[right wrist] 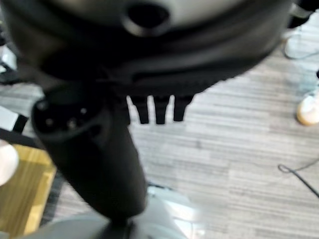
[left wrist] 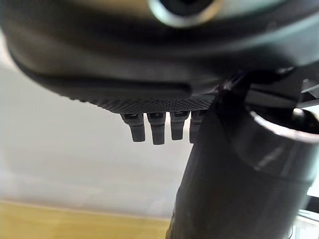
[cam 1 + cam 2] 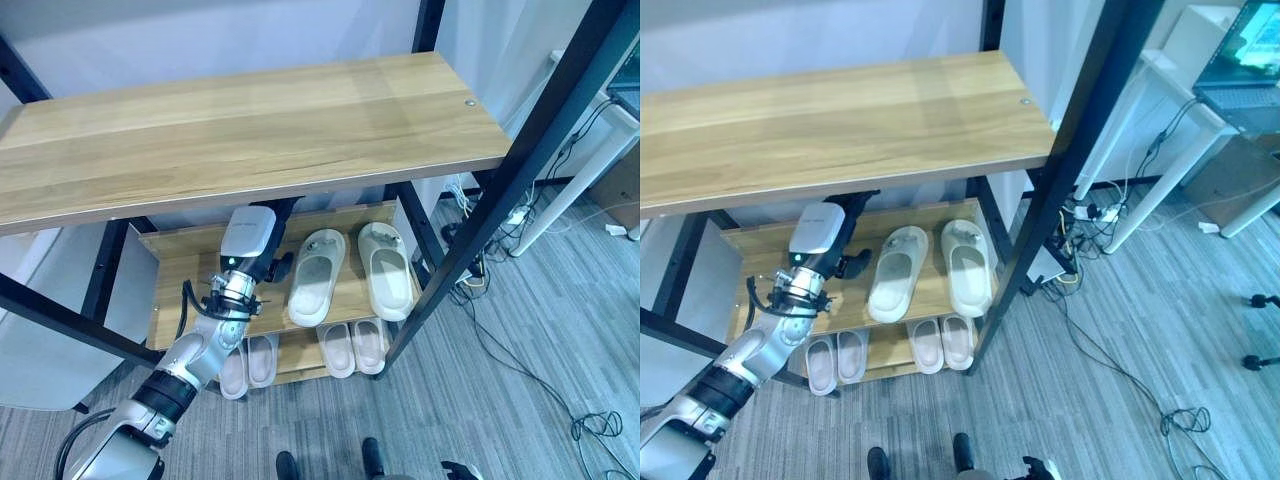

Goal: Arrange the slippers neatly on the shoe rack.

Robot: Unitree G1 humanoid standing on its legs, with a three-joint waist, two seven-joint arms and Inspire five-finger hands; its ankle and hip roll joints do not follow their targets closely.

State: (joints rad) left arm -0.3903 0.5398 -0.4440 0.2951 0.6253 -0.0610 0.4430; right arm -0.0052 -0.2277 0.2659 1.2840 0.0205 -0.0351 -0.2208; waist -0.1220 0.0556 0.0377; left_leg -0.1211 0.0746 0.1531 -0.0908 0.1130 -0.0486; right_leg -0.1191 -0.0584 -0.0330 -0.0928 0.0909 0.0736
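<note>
A black-framed shoe rack (image 3: 520, 150) with light wooden shelves is seen from above, taking up the upper and middle part of the head views. Its broad top wooden shelf (image 3: 250, 125) runs across the upper half of the frame. Below it, on the middle wooden shelf (image 3: 180, 265), a pair of pale grey-white open-backed slippers (image 3: 350, 272) is laid side by side at the centre of the frame, toes pointing toward the back of the rack; the left one of the pair is slightly angled while the right one lies straighter, and the two are close beside each other. On the lowest shelf (image 3: 296, 360), two further pairs of pale pinkish slippers are seen: one pair (image 3: 248, 363) at the lower left of centre, partly hidden by the arm, and the other pair (image 3: 353, 346) just right of it, under the white pair.

The left hand (image 3: 268, 262) is reached in from the lower left of the frame, under the top shelf and above the middle shelf, just left of the white slippers and apart from them. In the left wrist view its fingers (image 2: 158, 128) are seen extended and straight, with nothing between them and the thumb (image 2: 219, 169); a pale wall and a strip of wooden shelf lie beyond.

In the right wrist view the right hand (image 1: 94, 144) is shown with relaxed, uncurled fingers, holding nothing, above grey wood-patterned flooring (image 1: 239, 149).
</note>
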